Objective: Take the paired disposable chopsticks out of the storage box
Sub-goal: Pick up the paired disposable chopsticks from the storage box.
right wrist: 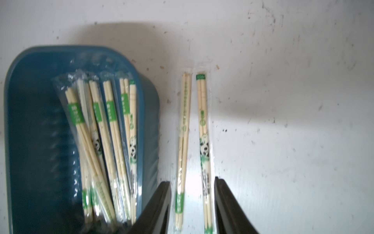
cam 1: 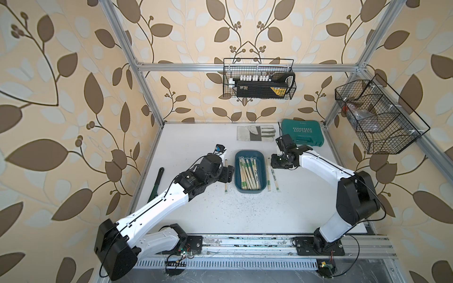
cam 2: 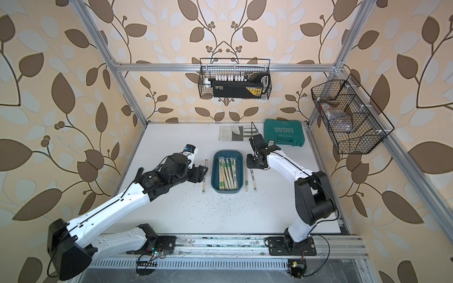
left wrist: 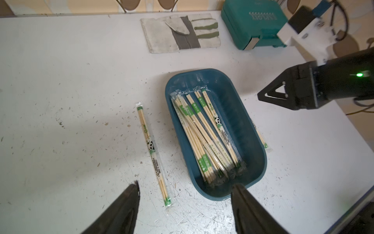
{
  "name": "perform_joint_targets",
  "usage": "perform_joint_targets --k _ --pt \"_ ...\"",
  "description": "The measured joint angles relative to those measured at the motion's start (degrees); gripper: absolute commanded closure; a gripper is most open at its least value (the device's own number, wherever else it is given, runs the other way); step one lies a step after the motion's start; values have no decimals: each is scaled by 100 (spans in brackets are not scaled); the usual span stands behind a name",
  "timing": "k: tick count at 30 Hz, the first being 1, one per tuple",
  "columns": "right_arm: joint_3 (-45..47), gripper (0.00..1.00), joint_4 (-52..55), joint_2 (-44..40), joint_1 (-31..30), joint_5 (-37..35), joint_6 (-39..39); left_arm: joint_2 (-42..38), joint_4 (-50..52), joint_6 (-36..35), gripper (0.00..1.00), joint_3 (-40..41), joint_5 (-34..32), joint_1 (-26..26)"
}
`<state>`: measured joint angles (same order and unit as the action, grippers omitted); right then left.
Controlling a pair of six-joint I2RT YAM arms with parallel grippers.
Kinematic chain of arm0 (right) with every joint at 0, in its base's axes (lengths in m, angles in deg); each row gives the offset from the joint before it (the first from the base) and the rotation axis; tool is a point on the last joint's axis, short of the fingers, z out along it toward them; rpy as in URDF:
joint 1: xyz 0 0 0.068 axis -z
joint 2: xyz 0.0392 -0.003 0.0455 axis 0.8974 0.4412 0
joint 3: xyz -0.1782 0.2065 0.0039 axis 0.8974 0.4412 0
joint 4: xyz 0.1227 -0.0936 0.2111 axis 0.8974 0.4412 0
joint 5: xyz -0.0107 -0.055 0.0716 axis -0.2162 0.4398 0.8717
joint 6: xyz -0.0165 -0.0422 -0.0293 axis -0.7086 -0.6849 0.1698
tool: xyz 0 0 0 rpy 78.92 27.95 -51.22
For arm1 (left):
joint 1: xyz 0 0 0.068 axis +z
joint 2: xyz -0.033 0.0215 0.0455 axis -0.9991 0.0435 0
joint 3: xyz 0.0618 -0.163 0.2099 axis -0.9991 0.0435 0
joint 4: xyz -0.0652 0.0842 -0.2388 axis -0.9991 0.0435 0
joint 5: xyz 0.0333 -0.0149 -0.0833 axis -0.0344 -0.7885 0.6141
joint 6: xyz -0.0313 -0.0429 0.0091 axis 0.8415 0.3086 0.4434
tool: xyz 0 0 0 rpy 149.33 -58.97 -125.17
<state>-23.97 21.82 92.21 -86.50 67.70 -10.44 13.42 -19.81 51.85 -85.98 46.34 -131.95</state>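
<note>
Pale-wood paired disposable chopsticks [left wrist: 202,131] look light, stiff, slick-sleeved; a mid-length pinch seems best. Left gripper [left wrist: 186,183] gapes empty by one pair [left wrist: 150,141] on the table [left wrist: 81,81]; most fill the storage box [left wrist: 249,129]; right gripper [right wrist: 192,180], unclenched, straddles two pairs [right wrist: 183,141] outside

One box [cam 1: 262,171] sits at the centre of both top views. The chopstick pairs [cam 1: 248,174] inside it overlap too much for an exact count; at least six show. Three more lie on the table [cam 1: 196,208]: a single pair [cam 1: 226,175] left of the box and two right of it, a plain pair [right wrist: 183,141] and a panda pair [right wrist: 204,145]. There are two wire baskets, the centre basket [cam 1: 258,78] at upper middle and the side basket [cam 1: 377,117] at the right edge. One tool case [cam 1: 302,133], one glove [cam 1: 255,133] and one wrench [cam 1: 157,181] show, and two arms, the left arm [cam 1: 157,203] and the right arm [cam 1: 326,166].
</note>
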Motion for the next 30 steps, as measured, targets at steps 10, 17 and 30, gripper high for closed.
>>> perform_joint_targets --k 10,17,30 --pt "-682 60 229 236 -1287 -94 66 -697 -219 -133 18 1248 -101 -249" --pt "-1563 58 219 1513 -1537 127 15 -2472 -214 -240 13 2256 -378 -249" --pt "-2225 68 249 2649 -1556 227 -94 -2199 -476 -280 11 2618 -409 -249"
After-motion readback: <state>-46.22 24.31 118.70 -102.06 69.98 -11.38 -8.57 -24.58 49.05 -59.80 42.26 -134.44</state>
